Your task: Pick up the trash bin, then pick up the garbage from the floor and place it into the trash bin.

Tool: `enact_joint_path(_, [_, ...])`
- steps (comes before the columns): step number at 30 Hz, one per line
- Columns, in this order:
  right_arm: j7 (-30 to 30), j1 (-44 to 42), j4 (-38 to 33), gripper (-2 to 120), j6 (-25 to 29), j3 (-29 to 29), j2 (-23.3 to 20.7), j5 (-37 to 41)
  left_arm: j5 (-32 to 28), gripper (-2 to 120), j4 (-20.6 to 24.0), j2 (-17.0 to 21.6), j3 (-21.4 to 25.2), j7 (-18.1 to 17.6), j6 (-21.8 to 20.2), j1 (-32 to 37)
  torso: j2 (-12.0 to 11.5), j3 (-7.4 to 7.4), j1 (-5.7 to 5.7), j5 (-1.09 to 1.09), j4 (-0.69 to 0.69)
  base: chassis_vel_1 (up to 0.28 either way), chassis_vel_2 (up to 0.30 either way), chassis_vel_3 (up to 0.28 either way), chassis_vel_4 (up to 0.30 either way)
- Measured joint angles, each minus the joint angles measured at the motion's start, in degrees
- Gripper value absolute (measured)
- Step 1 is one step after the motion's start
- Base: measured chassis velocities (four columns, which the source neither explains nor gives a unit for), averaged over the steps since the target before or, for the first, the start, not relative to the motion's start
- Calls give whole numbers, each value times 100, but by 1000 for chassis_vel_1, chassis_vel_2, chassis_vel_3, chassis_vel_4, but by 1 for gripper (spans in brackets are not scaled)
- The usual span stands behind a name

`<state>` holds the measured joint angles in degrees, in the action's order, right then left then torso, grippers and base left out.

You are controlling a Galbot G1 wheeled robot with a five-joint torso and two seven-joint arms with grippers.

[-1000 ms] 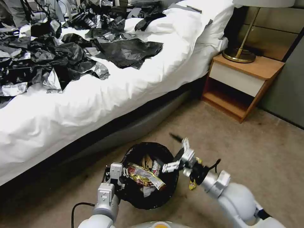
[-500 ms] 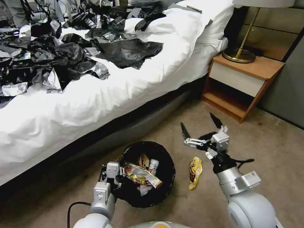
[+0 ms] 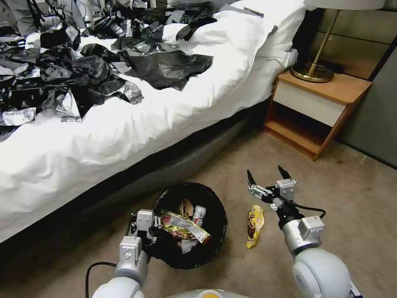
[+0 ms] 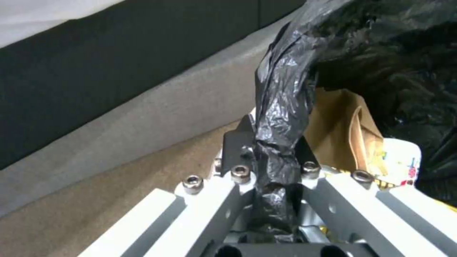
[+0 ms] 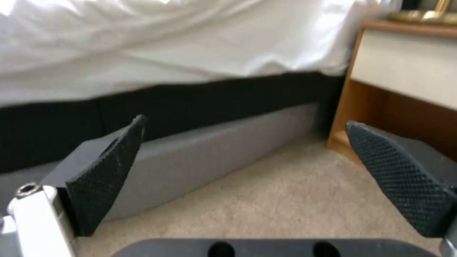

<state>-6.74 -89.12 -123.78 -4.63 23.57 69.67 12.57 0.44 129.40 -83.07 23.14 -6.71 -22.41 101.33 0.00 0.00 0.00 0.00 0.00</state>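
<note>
Head view: trash bin [image 3: 215, 244] with black bag on the carpet beside the bed [image 3: 144, 124], rim pinched by the left gripper [image 3: 145, 229], wrappers [image 3: 184, 225] inside; yellow wrapper [image 3: 255, 225] lying on the floor just right of the bin, right gripper [image 3: 268, 178] spread wide and empty above it. Left wrist view: fingers [image 4: 238, 146] clamped on a twisted fold of black bag [image 4: 281, 107], brown paper [image 4: 342, 125] just behind. Right wrist view: two black fingertips [image 5: 109, 171] held far apart over bare carpet [image 5: 266, 203], nightstand [image 5: 405, 82] beyond.
</note>
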Motion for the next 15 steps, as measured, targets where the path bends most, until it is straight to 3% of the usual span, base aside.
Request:
enact_joint_path(10, [95, 517, 1298, 100, -726, -446, -207, 814, -12, 1, -48, -23, 25, -6, -32, -45, 0, 0, 0, 1, -1, 0, 0, 0, 0])
enact_joint_path(15, [159, 902, 2396, 100, -1281, -907, -357, 1419, -47, 1, -96, -17, 37, -18, -66, -101, 0, 0, 0, -1, 1, 0, 0, 0, 0])
